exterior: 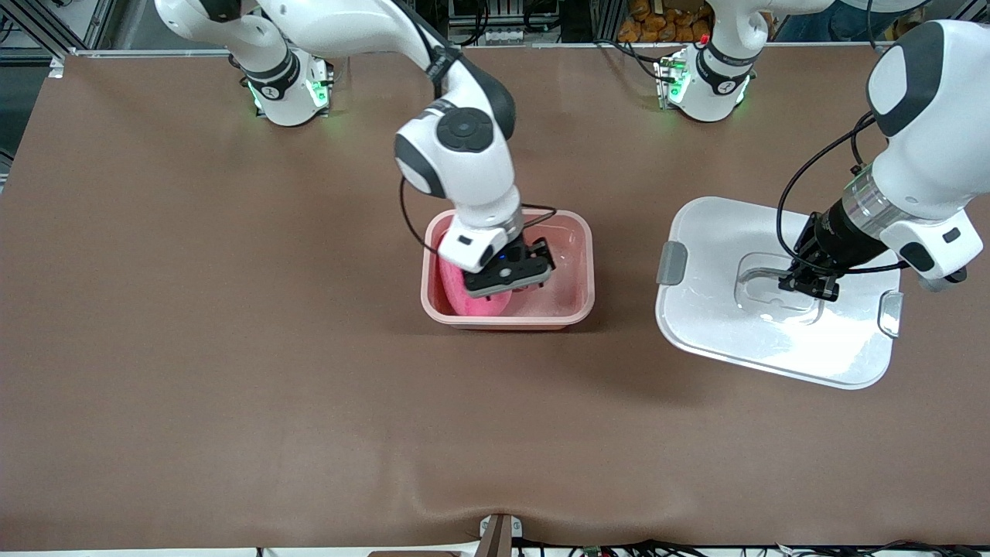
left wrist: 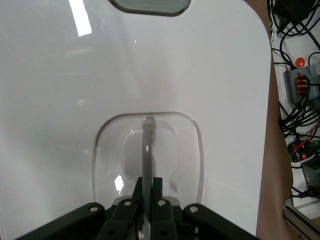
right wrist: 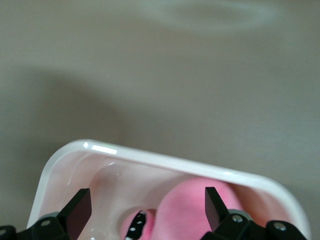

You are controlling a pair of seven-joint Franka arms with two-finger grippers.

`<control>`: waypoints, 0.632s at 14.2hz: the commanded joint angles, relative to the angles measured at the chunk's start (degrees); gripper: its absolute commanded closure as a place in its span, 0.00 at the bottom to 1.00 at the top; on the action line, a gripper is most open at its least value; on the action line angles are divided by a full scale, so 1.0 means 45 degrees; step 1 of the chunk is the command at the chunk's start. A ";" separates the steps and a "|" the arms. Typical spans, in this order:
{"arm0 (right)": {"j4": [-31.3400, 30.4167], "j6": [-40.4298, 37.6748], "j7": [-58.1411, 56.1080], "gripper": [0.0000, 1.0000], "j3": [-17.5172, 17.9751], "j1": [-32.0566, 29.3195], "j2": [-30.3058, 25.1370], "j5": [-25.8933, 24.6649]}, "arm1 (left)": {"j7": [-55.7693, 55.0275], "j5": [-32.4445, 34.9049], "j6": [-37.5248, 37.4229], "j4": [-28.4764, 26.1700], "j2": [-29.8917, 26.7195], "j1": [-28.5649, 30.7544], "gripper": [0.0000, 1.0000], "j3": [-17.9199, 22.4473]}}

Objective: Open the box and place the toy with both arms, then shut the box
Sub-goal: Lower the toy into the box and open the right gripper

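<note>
The pink box [exterior: 584, 255] stands open in the middle of the table, its lid off. The hot-pink toy [exterior: 464, 298] lies inside it, at the right arm's end of the box. My right gripper [exterior: 517, 283] hangs above the box over the toy, open; in the right wrist view its fingers [right wrist: 80, 206] stand wide apart over the toy [right wrist: 197, 210], above the box rim [right wrist: 150, 158]. The white lid [exterior: 719, 255] is held up well above the table toward the left arm's end. My left gripper [exterior: 808, 285] is shut on the lid's clear handle [left wrist: 147, 140].
Grey clips [exterior: 671, 261] sit on the lid's two short sides; one shows in the left wrist view [left wrist: 150, 5]. Brown table cloth [exterior: 232, 348] covers the whole table. Cables and electronics [left wrist: 300, 85] lie past the table edge by the lid.
</note>
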 commanded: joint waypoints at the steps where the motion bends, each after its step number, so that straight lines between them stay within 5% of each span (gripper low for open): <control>1: -0.0789 -0.1071 0.0025 0.00 0.0228 -0.0971 -0.1199 0.0013 | -0.0027 -0.0368 -0.0090 -0.0301 -0.0469 -0.0126 1.00 -0.0168; 9: -0.2334 -0.2907 -0.4207 0.00 0.0287 -0.3687 -0.3174 0.0091 | -0.2075 -0.0525 0.0534 -0.0184 -0.0254 -0.0185 1.00 -0.1632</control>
